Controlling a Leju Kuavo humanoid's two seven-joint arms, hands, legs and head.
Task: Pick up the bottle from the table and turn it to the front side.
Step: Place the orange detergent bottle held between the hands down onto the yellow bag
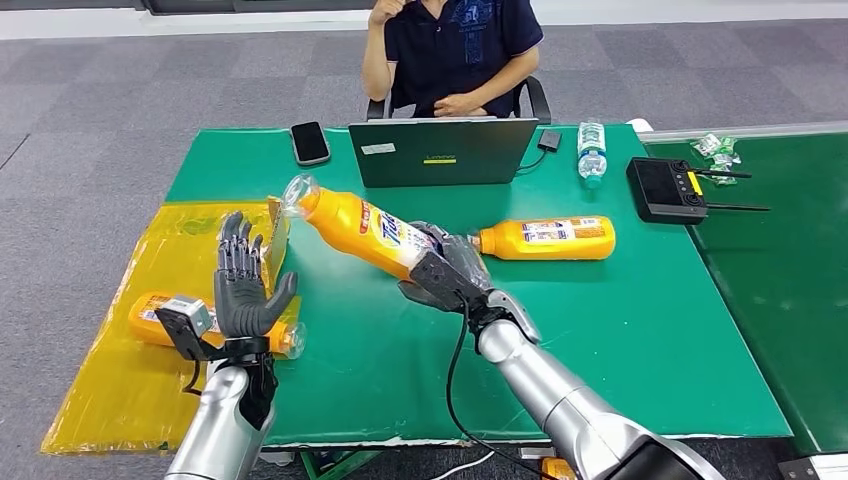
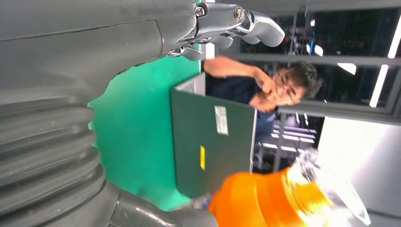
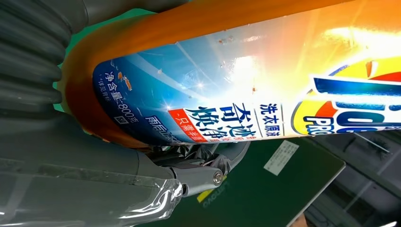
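An orange detergent bottle (image 1: 358, 228) with a clear cap hangs tilted above the green table (image 1: 620, 330), cap end up and to the left. My right hand (image 1: 447, 270) grips its lower end; its blue and white label (image 3: 227, 104) faces the right wrist camera. My left hand (image 1: 243, 285) is raised at the left with fingers spread, holding nothing, and the bottle's cap end (image 2: 288, 198) lies close beside it. A second orange bottle (image 1: 546, 238) lies on its side at the table's middle. A third orange bottle (image 1: 150, 318) lies on the yellow sheet (image 1: 110, 380) behind my left hand.
A person (image 1: 455, 50) sits behind an open laptop (image 1: 440, 152) at the far edge. A black phone (image 1: 309, 142), a clear water bottle (image 1: 591, 152) and a black controller (image 1: 667, 189) also lie at the back. A second green table (image 1: 790, 260) adjoins on the right.
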